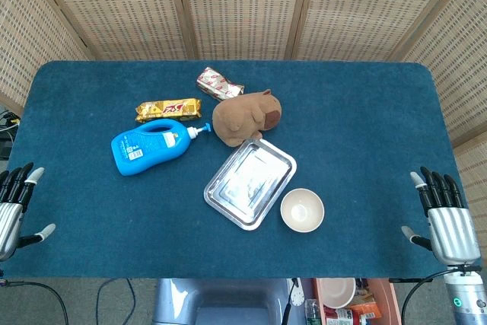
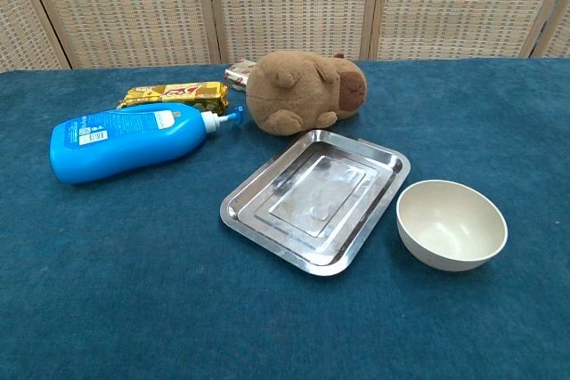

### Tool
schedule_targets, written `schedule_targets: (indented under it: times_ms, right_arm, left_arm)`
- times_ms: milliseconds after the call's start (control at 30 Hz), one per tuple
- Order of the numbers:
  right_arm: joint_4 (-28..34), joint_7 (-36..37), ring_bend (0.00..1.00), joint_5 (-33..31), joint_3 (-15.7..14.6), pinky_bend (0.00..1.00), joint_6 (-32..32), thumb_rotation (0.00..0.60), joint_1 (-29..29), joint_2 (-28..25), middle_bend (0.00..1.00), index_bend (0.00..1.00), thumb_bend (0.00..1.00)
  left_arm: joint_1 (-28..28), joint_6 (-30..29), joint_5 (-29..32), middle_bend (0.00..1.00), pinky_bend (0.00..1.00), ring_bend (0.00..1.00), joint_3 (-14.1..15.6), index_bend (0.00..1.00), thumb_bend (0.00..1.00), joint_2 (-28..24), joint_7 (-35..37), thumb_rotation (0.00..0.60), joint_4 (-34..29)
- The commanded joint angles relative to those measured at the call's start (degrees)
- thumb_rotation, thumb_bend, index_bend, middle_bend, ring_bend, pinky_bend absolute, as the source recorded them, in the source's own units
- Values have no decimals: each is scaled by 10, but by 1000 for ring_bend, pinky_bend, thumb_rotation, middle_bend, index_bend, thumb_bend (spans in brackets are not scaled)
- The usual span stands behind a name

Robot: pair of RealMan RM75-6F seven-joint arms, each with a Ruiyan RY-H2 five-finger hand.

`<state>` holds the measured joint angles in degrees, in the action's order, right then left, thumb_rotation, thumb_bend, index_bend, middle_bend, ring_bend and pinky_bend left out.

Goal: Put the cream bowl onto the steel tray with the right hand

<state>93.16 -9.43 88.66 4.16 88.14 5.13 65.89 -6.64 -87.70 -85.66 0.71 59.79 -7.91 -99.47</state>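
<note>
The cream bowl (image 1: 302, 210) (image 2: 451, 223) stands upright and empty on the blue table, just right of the steel tray's near corner. The steel tray (image 1: 250, 183) (image 2: 316, 198) lies flat and empty, turned at an angle, in the middle of the table. My right hand (image 1: 445, 216) hovers above the table's right front edge, fingers spread and holding nothing, well to the right of the bowl. My left hand (image 1: 14, 205) hovers above the left front edge, likewise spread and empty. The chest view shows neither hand.
A brown plush animal (image 1: 246, 116) (image 2: 303, 90) lies just behind the tray. A blue pump bottle (image 1: 154, 146) (image 2: 125, 140) lies on its side to the left. Two wrapped snacks, gold (image 1: 168, 109) (image 2: 175, 92) and silver-red (image 1: 219, 83), lie further back. Woven screens stand behind the table.
</note>
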Motion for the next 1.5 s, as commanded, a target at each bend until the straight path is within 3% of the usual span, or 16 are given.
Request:
schedule_targets:
  times_ms: [33,233,467,567,833,1133,1333,1500]
  right_arm:
    - [2,-5,0,0,-3,0,-5,600,0,0,0,0,0]
    - [1,-2,0,32,-30,0,-55,600,22,4,0,0,0]
    - [-46,147,0,139,-80,0,-171,600,116,12,0,54,0]
    - [-69,167,0,160,-81,0,-186,600,140,29,0,135,0]
    - [-123,130,0,163,-69,0,-222,600,180,98,0,315,9]
    - [-153,110,0,129,-62,0,-263,600,203,150,0,429,264]
    - [-173,103,0,114,-58,0,-261,600,208,177,0,558,386]
    - [-185,104,0,111,-57,0,-251,600,211,192,0,637,423]
  left_arm:
    - [2,-1,-3,0,0,0,-1,0,0,0,-3,600,0]
    - [1,2,-5,0,0,0,-7,0,0,1,-6,600,0]
    - [-3,14,2,0,0,0,-15,0,0,5,-15,600,1]
    - [-4,19,6,0,0,0,-17,0,0,7,-19,600,1]
    - [-4,24,17,0,0,0,-24,0,0,7,-16,600,3]
    - [-5,33,23,0,0,0,-27,0,0,7,-12,600,9]
    - [-4,35,26,0,0,0,-30,0,0,5,-7,600,10]
    - [-5,38,28,0,0,0,-32,0,0,4,-4,600,11]
